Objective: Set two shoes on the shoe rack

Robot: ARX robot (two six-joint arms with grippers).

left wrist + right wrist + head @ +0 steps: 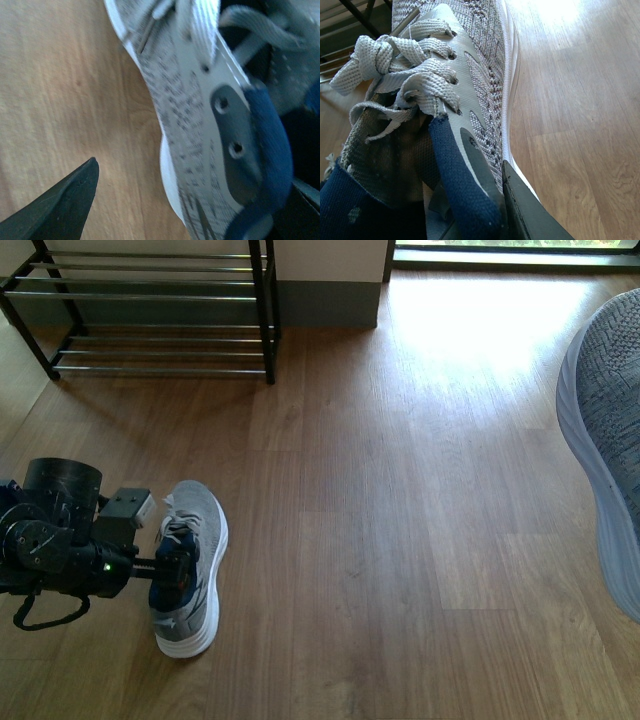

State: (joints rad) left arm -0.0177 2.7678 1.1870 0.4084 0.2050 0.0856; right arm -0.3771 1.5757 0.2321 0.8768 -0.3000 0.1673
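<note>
Front view: the left pincer (172, 562) straddles the collar of the floor sneaker (197, 530). The shoe rack (268, 310), well ahead of it, carries no shoe on its visible tiers. The raised sneaker (610, 430) looms at the right edge.

Left wrist view: the jaws stand apart, with one finger (60, 210) clear of the sneaker's side.

Right wrist view: the right pincer (490, 220) clamps the raised sneaker's collar.

Judgement: both placements remain.
</note>
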